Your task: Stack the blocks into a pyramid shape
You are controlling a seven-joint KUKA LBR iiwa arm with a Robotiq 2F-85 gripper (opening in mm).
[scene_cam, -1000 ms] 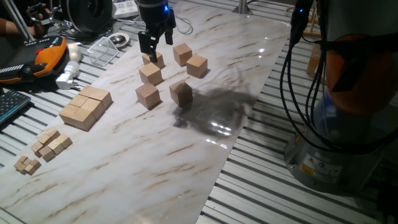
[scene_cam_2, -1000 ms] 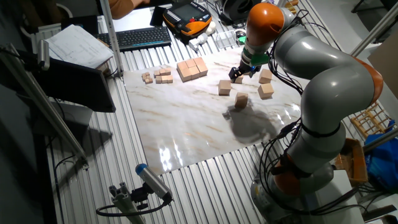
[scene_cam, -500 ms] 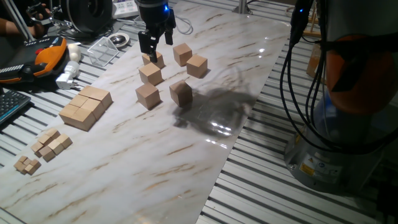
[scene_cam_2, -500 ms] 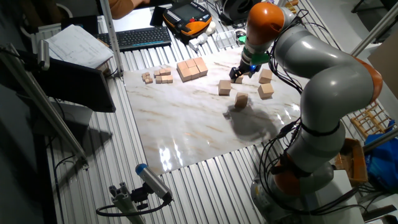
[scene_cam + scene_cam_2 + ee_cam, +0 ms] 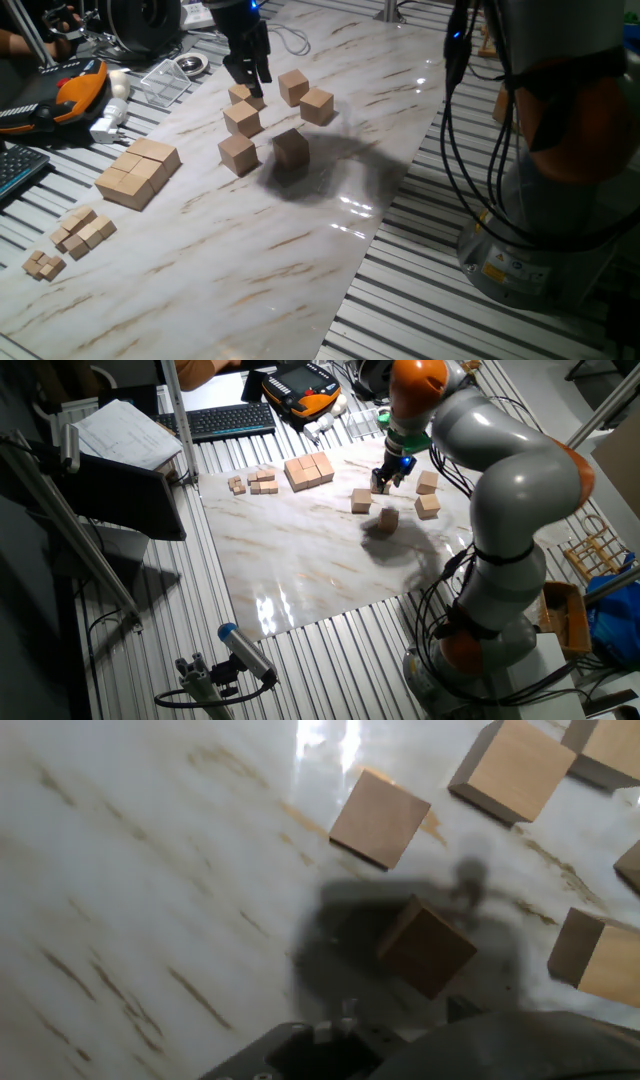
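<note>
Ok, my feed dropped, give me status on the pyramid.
End effector over far block, jaws partly open, whether closing unclear. Six blocks, none stacked; nearest alone. Big slab off to the side, path open.

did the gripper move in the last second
Yes. In one fixed view the gripper has tilted slightly; earlier it hung straight over the far block, now it leans, still over that block.

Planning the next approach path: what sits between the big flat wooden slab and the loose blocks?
Only bare marble tabletop lies between the slab and the nearest block, clearest in the fixed view that shows the small cubes at lower left.
</note>
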